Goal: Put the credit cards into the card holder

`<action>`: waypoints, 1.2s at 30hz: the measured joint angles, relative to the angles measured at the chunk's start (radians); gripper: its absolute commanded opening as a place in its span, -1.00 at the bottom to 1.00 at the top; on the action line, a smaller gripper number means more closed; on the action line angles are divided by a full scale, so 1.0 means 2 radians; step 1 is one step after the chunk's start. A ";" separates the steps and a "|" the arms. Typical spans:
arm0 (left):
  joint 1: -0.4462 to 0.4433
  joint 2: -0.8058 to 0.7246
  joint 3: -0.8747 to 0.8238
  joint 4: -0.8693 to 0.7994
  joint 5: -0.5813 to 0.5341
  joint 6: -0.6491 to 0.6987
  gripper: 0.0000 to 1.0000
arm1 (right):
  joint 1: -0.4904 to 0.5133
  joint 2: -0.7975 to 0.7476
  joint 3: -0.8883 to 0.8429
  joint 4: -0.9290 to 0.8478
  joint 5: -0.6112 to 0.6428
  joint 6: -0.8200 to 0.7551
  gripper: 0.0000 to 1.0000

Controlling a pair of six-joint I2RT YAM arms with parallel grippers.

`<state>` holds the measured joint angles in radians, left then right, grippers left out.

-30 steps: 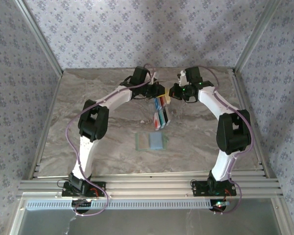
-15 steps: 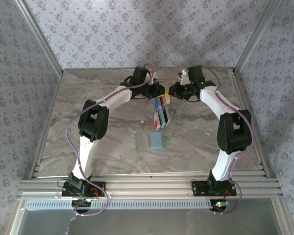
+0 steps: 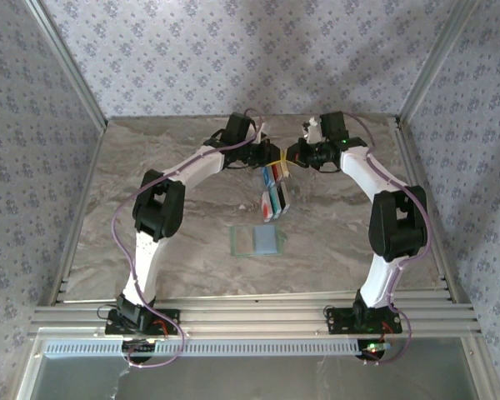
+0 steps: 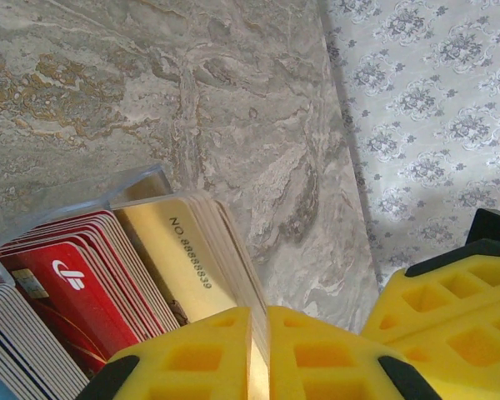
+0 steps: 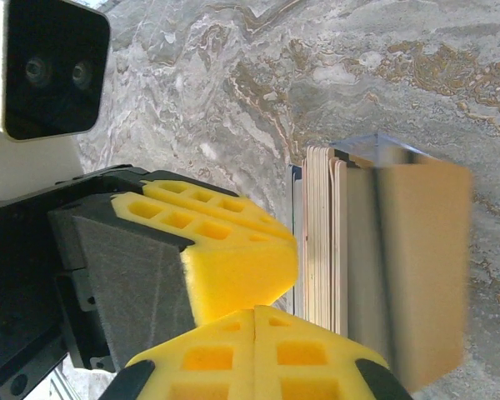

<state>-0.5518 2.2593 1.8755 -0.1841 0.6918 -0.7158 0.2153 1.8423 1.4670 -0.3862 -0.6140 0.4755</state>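
Ribbed aluminium frame (image 3: 250, 317) along the near edge, then a smooth table (image 3: 150, 250) veined in grey-brown marble. Pale floral-papered walls (image 3: 233, 50) closing in the sides and back.

Card holder (image 3: 258, 241) lying flat in mid-table, pale green and squarish, well apart from both arms. Beyond it, credit cards (image 3: 273, 190) standing on edge in a clear tray (image 4: 108, 187), in red, tan and blue rows.

Left gripper (image 4: 260, 367) over the tray's far end, almost closed near the thin edge of a tan card (image 4: 254, 321). Right gripper (image 5: 254, 346) just beside it, pressed fully together on nothing.

Yellow waffle-moulded foam fingers (image 5: 200, 358). Glossy, round-cornered cards, one printed with a number.
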 measured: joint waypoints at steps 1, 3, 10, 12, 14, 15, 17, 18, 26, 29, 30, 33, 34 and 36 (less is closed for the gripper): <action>0.000 0.000 0.000 0.000 0.000 0.000 -0.75 | -0.001 0.001 0.000 0.000 0.000 0.002 -0.99; 0.000 0.000 0.000 0.000 0.000 0.000 -0.75 | -0.001 0.001 0.000 0.000 0.001 0.002 -0.99; 0.000 0.000 0.000 0.000 0.000 0.000 -0.75 | -0.004 0.001 0.000 -0.001 0.015 0.002 -0.74; 0.000 0.000 0.000 0.000 0.000 0.000 -0.75 | -0.004 0.001 0.000 -0.004 0.025 0.002 -0.68; 0.000 0.000 0.000 0.000 0.000 0.000 -0.75 | -0.004 0.001 0.000 -0.005 0.031 0.001 -0.68; 0.000 0.000 0.000 0.000 0.000 0.000 -0.75 | -0.004 0.001 0.000 -0.005 0.034 0.001 -0.70; 0.000 0.000 0.000 0.000 0.000 0.000 -0.75 | -0.004 0.001 0.000 -0.005 0.038 0.001 -0.75; 0.000 0.000 0.000 0.000 0.000 0.000 -0.75 | -0.004 0.001 0.000 -0.005 0.038 0.001 -0.79; 0.001 0.000 0.000 0.000 0.000 0.000 -0.75 | -0.004 0.001 0.000 -0.005 0.040 0.001 -0.62; 0.001 0.000 0.000 0.000 0.000 0.000 -0.75 | -0.004 0.002 0.000 -0.006 0.044 -0.003 -0.51; 0.001 0.000 0.000 0.000 0.000 0.000 -0.75 | -0.004 0.003 0.000 -0.007 0.046 -0.004 -0.48; 0.001 0.000 0.000 0.000 0.000 0.000 -0.75 | -0.003 0.012 0.000 -0.008 0.046 -0.007 -0.46; 0.001 0.000 0.000 0.000 0.000 0.000 -0.75 | -0.002 0.017 0.000 -0.010 0.046 -0.007 -0.46; 0.001 0.000 0.000 0.000 0.000 0.000 -0.75 | -0.001 0.024 0.000 -0.013 0.046 -0.007 -0.46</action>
<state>-0.5499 2.2593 1.8755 -0.1841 0.6918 -0.7158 0.2131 1.8908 1.4670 -0.4126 -0.5228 0.4614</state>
